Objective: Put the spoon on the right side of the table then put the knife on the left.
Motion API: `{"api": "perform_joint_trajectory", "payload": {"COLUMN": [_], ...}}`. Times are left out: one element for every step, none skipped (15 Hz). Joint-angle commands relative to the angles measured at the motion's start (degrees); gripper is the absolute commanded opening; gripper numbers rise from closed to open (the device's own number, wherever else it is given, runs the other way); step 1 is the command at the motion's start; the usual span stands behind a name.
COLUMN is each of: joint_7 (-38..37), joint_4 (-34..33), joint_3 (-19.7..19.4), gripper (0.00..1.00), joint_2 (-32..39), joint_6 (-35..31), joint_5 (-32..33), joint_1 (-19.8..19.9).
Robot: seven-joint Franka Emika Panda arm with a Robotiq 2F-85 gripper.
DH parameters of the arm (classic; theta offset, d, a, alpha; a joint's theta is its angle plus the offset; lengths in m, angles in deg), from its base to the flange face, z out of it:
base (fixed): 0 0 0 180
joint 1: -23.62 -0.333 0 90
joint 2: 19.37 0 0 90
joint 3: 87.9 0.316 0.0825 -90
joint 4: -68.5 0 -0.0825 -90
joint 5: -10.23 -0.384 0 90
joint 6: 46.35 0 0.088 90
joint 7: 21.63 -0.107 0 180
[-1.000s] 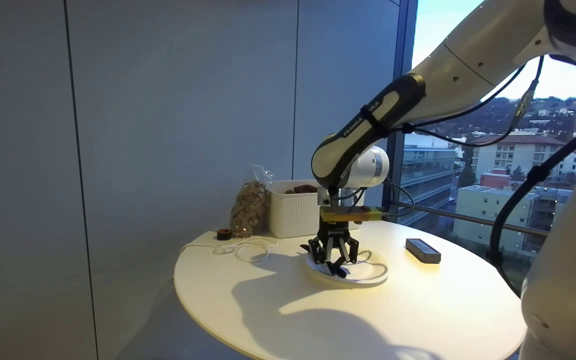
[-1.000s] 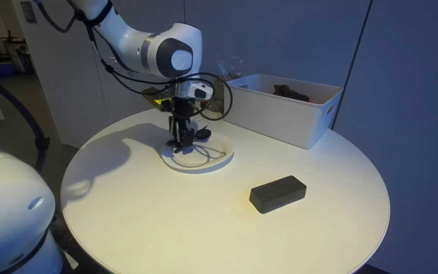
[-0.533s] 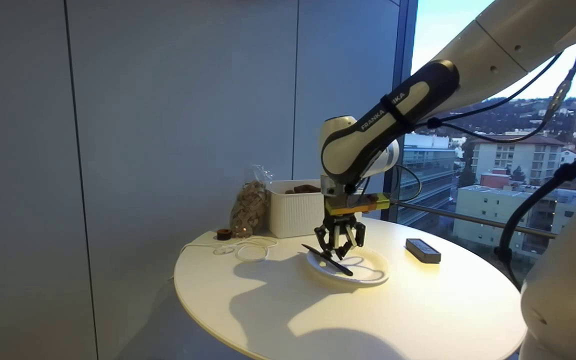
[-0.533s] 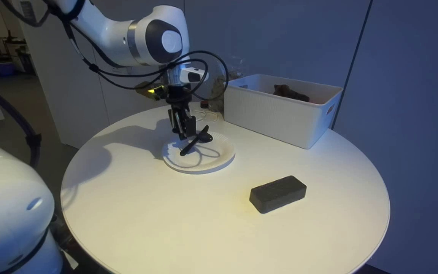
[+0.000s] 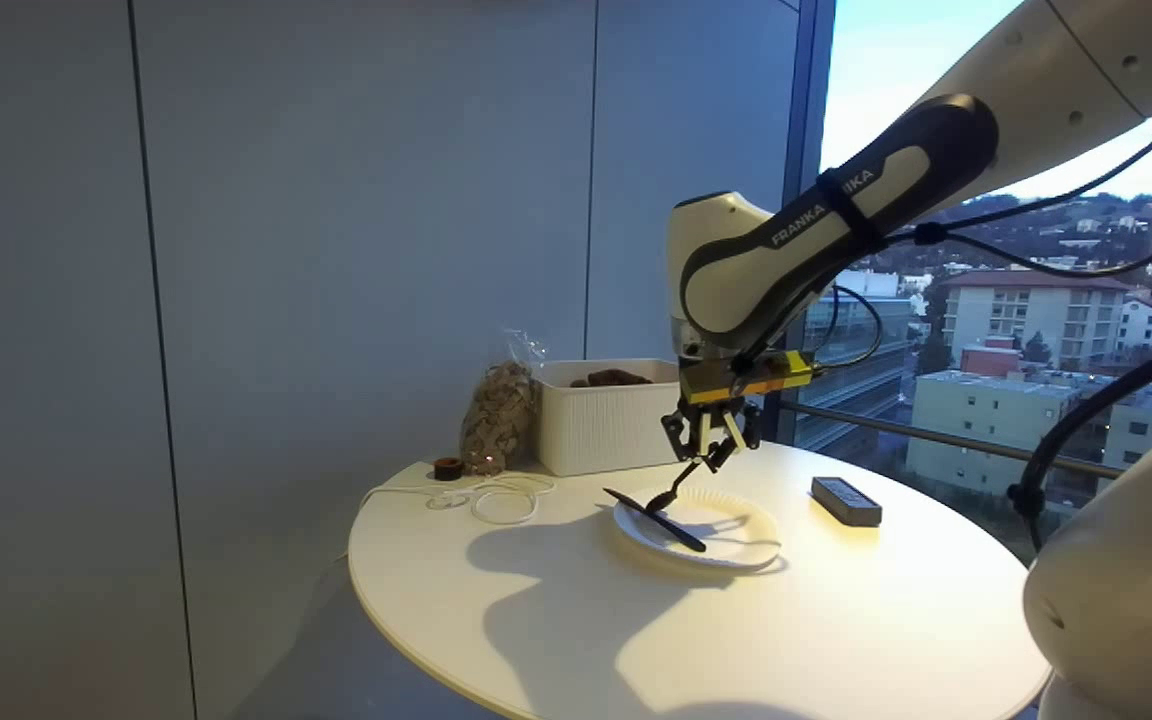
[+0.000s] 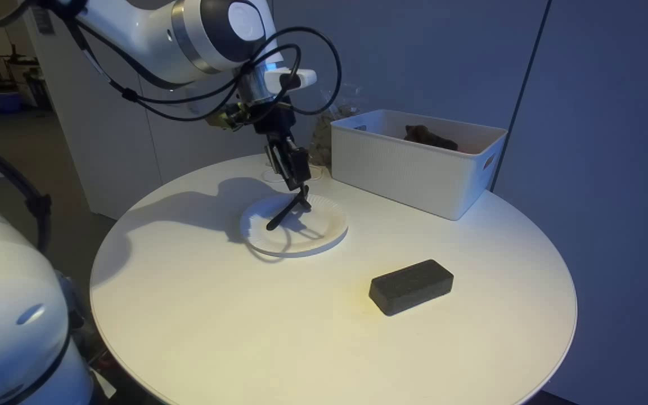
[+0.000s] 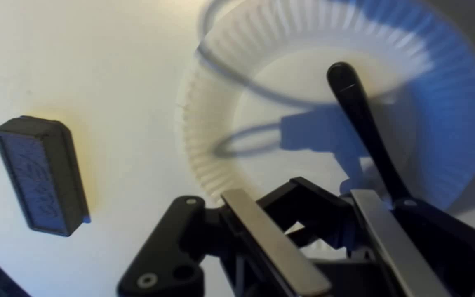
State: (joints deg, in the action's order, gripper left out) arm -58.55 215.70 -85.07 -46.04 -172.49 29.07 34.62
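Glossy knife, paper plate, smooth table

In an exterior view the arm slopes down from the upper right, with the word FRANKA on its side, and it ends at the wrist, which is bent so that the claw points downward. Seen in an exterior view, the claw's fingers lean a little, with their tips to the right. These fingers are curved inward, with the tips pinched together. A yellow mount sits just above the claw, and black cables make loops beside the wrist. In the wrist view, two pale metal bars of the claw stand slanted at the bottom
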Motion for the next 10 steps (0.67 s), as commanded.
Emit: {"api": "perform_joint_trajectory", "payload": {"joint_7": [-5.16, -4.34, -2.85, 0.29, 2.14, 4.46, 6.87, 8.35, 8.92, 9.83], "joint_4": [1.66, 1.52, 1.55, 1.57, 1.70, 1.88, 1.70, 1.23, 0.74, 0.49], "joint_3": [0.89, 0.61, 0.30, -0.60, -0.67, -0.49, -0.10, 0.30, 0.81, 1.10], "gripper": [0.04, 0.05, 0.30, 0.31, 0.34, 0.40, 0.48, 0.55, 0.62, 0.70], "joint_2": [-4.75, -4.60, -4.44, -3.91, -3.38, -2.76, -1.91, -0.86, 0.02, 1.00], "joint_6": [0.24, 1.86, 2.81, 3.31, 2.82, 1.92, 1.91, 1.65, 1.92, 1.02], "joint_5": [4.15, 3.89, 3.23, 1.53, 1.74, 2.81, 3.95, 4.98, 5.87, 7.76], "joint_1": [4.05, 4.14, 3.84, 2.58, 1.98, 1.55, 1.27, 1.29, 1.49, 1.84]}}
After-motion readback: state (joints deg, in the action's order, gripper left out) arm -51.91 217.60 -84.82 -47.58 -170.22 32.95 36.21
